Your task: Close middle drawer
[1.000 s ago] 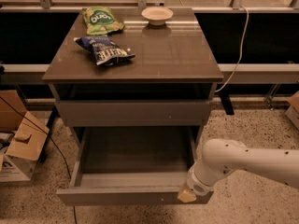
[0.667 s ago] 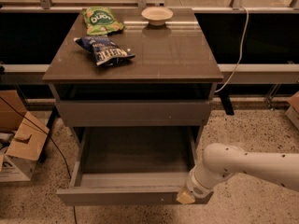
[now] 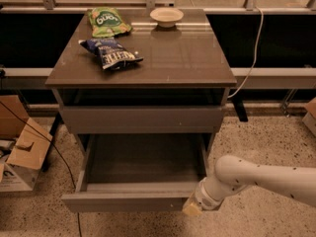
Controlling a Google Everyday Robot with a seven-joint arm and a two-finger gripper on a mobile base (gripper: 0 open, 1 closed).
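A brown worktop (image 3: 187,58) stands on speckled floor (image 3: 261,137), bearing two snack bags (image 3: 112,53) and a bowl (image 3: 166,16). Cardboard boxes (image 3: 24,152) sit at the left. The middle drawer (image 3: 143,164) is pulled out. The claw (image 3: 191,210) is at the right end of its front; apart or together, I cannot tell. Both have barely moved since earlier.

The one camera looked down from above and in front of the counter (image 3: 182,58), fairly near, facing it squarely. The pincer (image 3: 192,209) sat at lower right, seemingly against the middle drawer (image 3: 128,201) front.
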